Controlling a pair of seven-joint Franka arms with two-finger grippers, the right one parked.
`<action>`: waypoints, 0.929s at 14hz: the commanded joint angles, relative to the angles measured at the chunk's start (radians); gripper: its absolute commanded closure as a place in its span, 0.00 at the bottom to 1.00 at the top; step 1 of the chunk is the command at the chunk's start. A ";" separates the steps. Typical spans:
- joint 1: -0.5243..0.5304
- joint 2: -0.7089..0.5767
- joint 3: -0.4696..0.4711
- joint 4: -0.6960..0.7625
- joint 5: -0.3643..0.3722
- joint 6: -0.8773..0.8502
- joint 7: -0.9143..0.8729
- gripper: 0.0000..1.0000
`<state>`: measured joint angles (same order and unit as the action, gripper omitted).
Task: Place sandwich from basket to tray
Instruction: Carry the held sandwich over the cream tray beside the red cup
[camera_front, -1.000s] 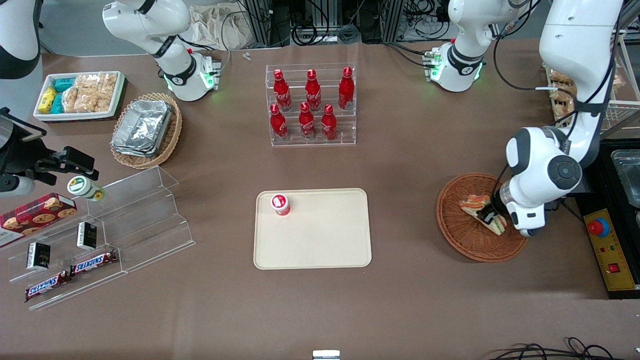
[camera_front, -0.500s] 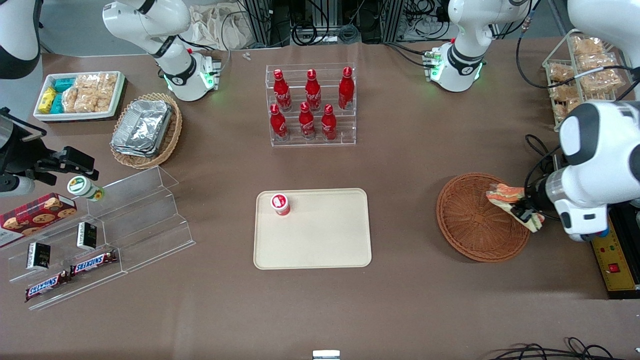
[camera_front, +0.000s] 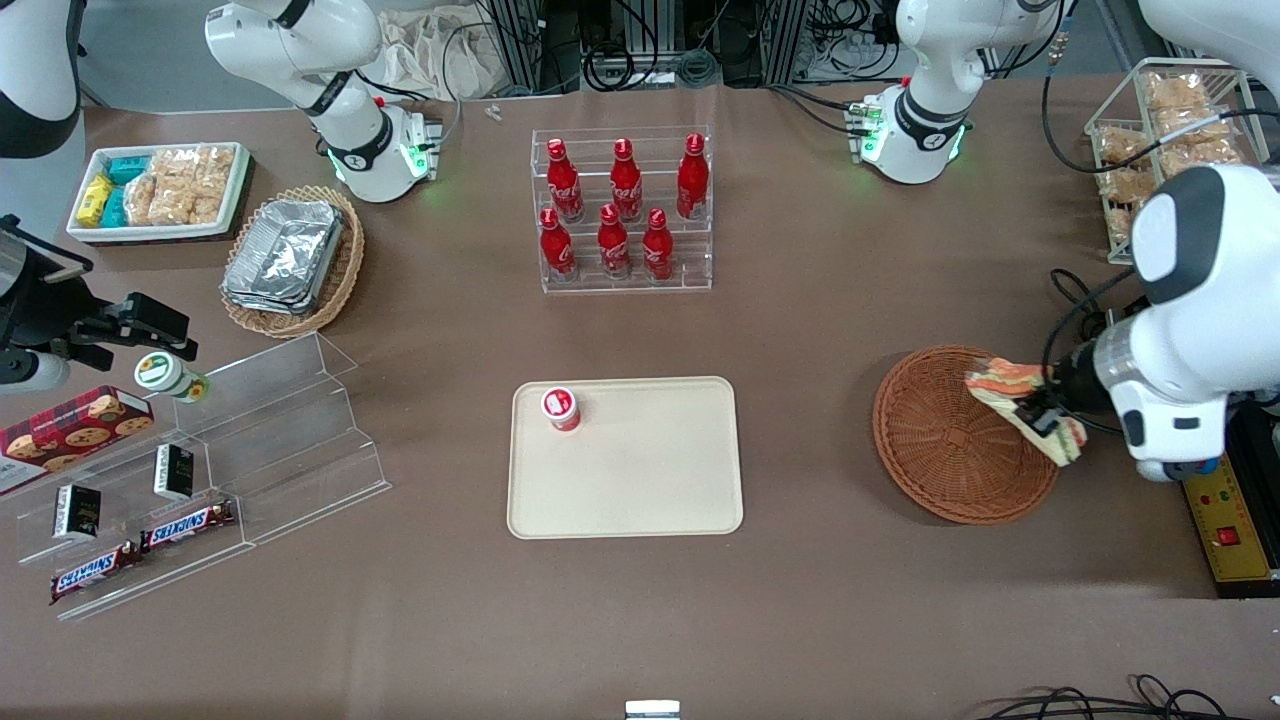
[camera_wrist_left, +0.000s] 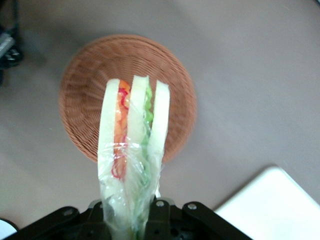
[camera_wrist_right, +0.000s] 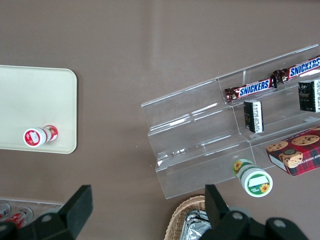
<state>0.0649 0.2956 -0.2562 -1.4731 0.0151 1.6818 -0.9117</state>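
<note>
The tool grips the sandwich by its narrow end, lifted above the wicker basket rim; the beige tray lies well apart sideways, toward the parked arm's end.

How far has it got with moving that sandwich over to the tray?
Done: the sandwich is out of the basket, which now looks empty. In hand: the gripper is shut on the sandwich, holding it in the air above the basket's rim. Left: carry it to the tray, where only a small red-and-white cup stands, set it down and let go.
</note>
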 joint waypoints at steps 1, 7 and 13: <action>-0.005 0.014 -0.119 0.060 0.003 -0.044 0.017 1.00; -0.046 0.104 -0.268 0.048 0.016 0.067 0.103 1.00; -0.221 0.279 -0.265 0.027 0.113 0.272 0.102 1.00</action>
<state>-0.1118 0.5259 -0.5209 -1.4581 0.0669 1.9116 -0.8038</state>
